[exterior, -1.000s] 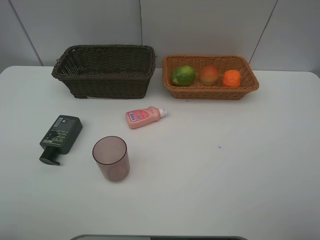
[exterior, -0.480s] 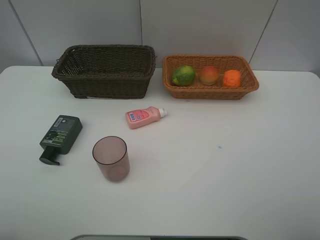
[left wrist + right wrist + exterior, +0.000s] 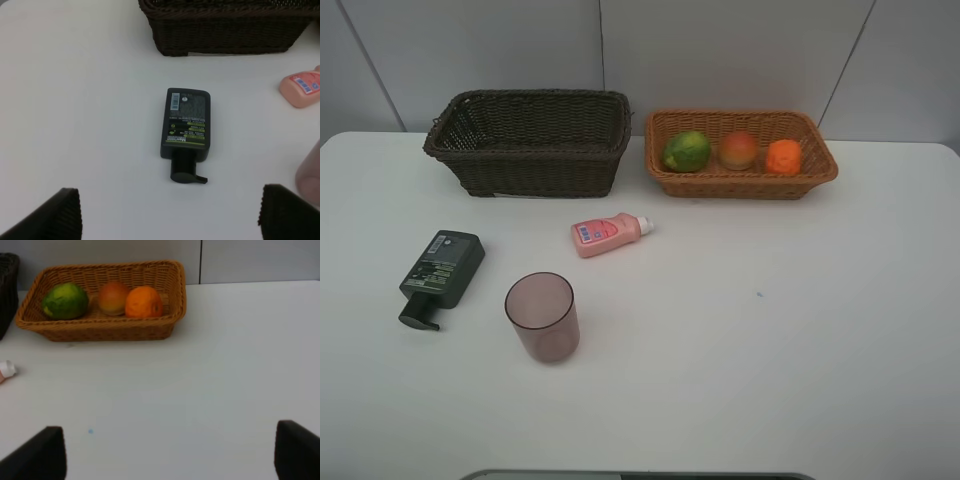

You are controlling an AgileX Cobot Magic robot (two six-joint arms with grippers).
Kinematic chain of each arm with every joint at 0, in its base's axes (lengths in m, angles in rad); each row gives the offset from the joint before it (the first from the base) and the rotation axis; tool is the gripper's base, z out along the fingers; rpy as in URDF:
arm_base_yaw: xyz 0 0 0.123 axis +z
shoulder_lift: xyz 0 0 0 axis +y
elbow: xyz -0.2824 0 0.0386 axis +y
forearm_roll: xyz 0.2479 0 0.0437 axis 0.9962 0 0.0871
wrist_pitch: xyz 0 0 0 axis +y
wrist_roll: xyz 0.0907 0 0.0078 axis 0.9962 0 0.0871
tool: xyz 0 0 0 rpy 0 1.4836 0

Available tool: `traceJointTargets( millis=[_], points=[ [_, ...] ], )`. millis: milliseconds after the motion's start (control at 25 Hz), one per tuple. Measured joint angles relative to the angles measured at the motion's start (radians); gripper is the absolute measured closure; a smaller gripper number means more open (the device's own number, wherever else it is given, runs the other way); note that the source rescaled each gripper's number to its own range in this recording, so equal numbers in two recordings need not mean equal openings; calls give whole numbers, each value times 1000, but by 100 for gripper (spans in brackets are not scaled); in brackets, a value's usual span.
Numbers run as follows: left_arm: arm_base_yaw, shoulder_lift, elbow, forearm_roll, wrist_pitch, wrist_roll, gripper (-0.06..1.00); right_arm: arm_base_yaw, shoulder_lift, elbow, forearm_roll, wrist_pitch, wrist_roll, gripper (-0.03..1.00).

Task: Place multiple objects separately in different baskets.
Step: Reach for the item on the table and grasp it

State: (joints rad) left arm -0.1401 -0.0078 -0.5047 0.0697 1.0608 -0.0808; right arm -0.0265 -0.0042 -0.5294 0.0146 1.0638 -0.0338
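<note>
Objects on table [image 3: 770, 330]: green-yellow fruit [image 3: 687, 151], peach [image 3: 739, 149], orange [image 3: 783, 156] in a row inside orange-tan basket [image 3: 740, 188]. Pump bottle [image 3: 442, 272] flat and pink bottle [image 3: 607, 234] on its side before dark brown basket [image 3: 530, 170]; mauve cup [image 3: 542, 317] upright nearby. Left gripper [image 3: 170, 220] spread wide, empty, facing pump bottle. Right gripper [image 3: 170, 455] spread, empty.

The left claw [image 3: 170, 212] has two black, blocky tips with finely ribbed faces. The right claw [image 3: 170, 452] has two plain matte black tips, blunt-ended, too blurred to show texture.
</note>
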Motion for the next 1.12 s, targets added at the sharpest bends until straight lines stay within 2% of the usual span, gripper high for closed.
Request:
traceJointTargets(
  millis=[640,840,960,1120],
  points=[
    [0,0,0,0,0,-2,3,0,0,0,0,0,0,19],
    [0,15,-10,-2,-3,-76,3,0,0,0,0,0,0,19],
    [0,142,-35,16,-8,-100,3,0,0,0,0,-1,0,19],
    [0,428,-96,56,-21,-95,2,0,0,0,0,-1,0,19]
  ],
)
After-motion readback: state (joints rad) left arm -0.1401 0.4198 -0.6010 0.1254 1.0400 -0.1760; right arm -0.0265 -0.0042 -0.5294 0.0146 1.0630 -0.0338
